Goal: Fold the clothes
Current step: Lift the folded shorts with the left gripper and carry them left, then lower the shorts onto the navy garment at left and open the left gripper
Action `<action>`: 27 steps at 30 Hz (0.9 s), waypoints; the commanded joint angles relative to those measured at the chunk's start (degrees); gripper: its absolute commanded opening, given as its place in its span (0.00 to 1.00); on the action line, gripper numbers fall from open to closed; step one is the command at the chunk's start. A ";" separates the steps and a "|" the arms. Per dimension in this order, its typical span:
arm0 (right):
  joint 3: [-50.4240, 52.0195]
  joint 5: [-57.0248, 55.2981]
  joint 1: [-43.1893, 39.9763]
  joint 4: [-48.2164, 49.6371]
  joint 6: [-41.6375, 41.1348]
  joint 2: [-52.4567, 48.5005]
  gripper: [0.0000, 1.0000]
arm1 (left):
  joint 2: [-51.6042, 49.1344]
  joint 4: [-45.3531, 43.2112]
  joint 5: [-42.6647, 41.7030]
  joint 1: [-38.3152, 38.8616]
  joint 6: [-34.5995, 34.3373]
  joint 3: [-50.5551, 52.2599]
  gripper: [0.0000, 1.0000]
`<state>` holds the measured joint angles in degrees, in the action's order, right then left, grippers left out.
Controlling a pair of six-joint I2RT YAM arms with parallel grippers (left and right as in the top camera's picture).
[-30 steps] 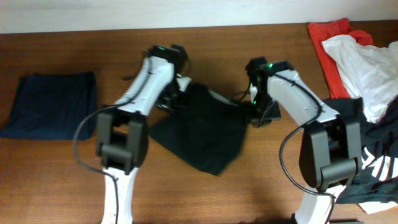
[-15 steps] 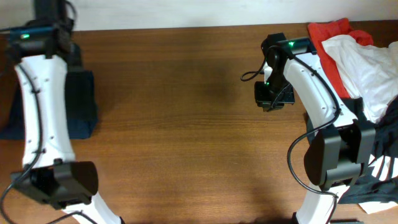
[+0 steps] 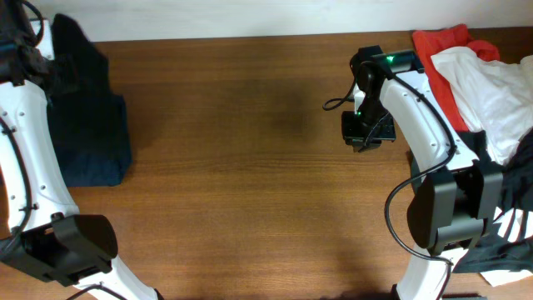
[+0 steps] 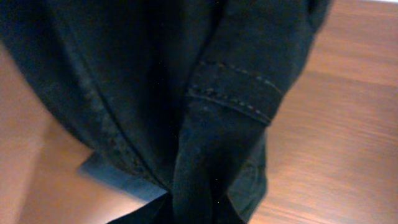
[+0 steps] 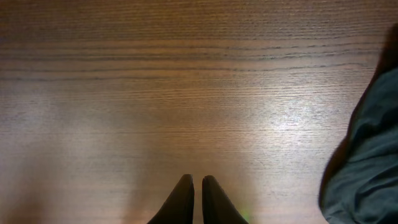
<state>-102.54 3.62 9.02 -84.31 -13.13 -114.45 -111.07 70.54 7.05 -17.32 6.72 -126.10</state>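
My left gripper (image 3: 50, 52) is at the far left back edge of the table, shut on a black garment (image 3: 79, 54) that hangs from it. The garment hangs over a folded navy garment (image 3: 93, 146) lying on the table. In the left wrist view the black garment (image 4: 230, 93) fills the middle of the frame and hides the fingers; a corner of the navy garment (image 4: 115, 180) shows below it. My right gripper (image 3: 366, 133) is shut and empty, low over bare wood right of centre; its fingertips (image 5: 196, 186) are together.
A pile of unfolded clothes lies at the right edge: a red piece (image 3: 437, 46), a white piece (image 3: 491, 83) and a black printed piece (image 3: 504, 225). A dark grey cloth edge (image 5: 367, 155) shows at the right of the right wrist view.
The black garment has left the table's middle and now hangs at the far left over the navy garment. My left arm moved left. My right arm has held still for half a second.
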 commanded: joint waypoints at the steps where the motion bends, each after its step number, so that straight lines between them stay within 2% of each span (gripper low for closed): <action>1: -0.98 -1.16 -0.09 -0.33 -0.26 0.37 0.11 | 0.17 -1.11 -15.41 0.72 3.72 -0.72 0.00; 4: -0.98 -1.38 -0.09 -0.33 -0.26 0.37 0.11 | 0.52 0.68 -18.58 1.31 7.17 -0.72 0.00; 10: -0.96 -1.38 -0.09 -0.31 -0.26 0.37 0.11 | 0.79 0.85 -19.10 -0.17 7.19 -0.72 0.00; 14: -0.96 -1.36 -0.09 -0.31 -0.26 0.37 0.11 | 1.40 -0.66 -28.00 -0.22 8.66 -0.92 0.00; 19: -0.96 -1.36 -0.09 -0.31 -0.26 0.37 0.11 | 1.51 -1.03 -33.29 -0.09 9.68 -4.28 0.00; 25: -0.96 -1.36 -0.09 -0.35 -0.26 0.37 0.11 | 1.38 -0.94 -33.81 0.00 10.80 -4.98 0.00; 27: -0.96 -1.33 -0.09 -0.42 -0.26 0.37 0.11 | 1.38 -0.48 -31.19 0.00 12.13 -4.98 0.00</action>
<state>-102.54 3.42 9.02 -84.42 -13.10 -114.45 -111.11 70.39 -24.23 -17.39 15.73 -129.14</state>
